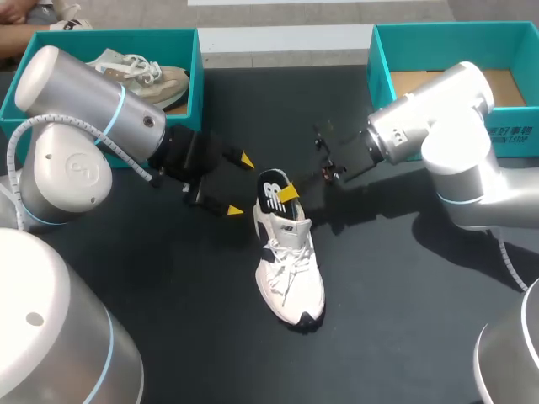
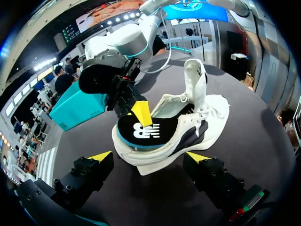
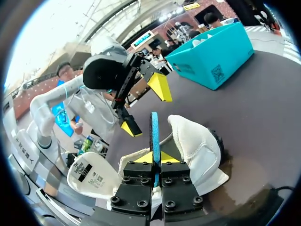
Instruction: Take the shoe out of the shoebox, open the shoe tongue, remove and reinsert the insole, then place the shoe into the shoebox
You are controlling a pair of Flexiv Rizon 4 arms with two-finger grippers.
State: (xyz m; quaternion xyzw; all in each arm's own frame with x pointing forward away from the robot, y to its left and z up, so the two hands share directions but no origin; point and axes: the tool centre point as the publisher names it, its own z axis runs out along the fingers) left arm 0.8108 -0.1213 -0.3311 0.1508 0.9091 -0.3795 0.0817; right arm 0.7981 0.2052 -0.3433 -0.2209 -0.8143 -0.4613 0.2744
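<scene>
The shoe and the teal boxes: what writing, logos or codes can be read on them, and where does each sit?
On the insole, held in the right pincer: a white logo mark, no plain word.
On the tongue label: an NB logo.
On the right shoebox: a line of characters, too blurred to read.
On the left shoebox: a square code, no readable text.

The left arm (image 1: 84, 126) is extended in from the left side, and the yellow-tipped fingers of its gripper (image 1: 239, 185) are held wide apart with nothing between them. The right arm (image 1: 446, 118) is extended toward the middle, its gripper (image 3: 155, 157) clamped on the upright insole (image 3: 154, 134) from both sides.
</scene>
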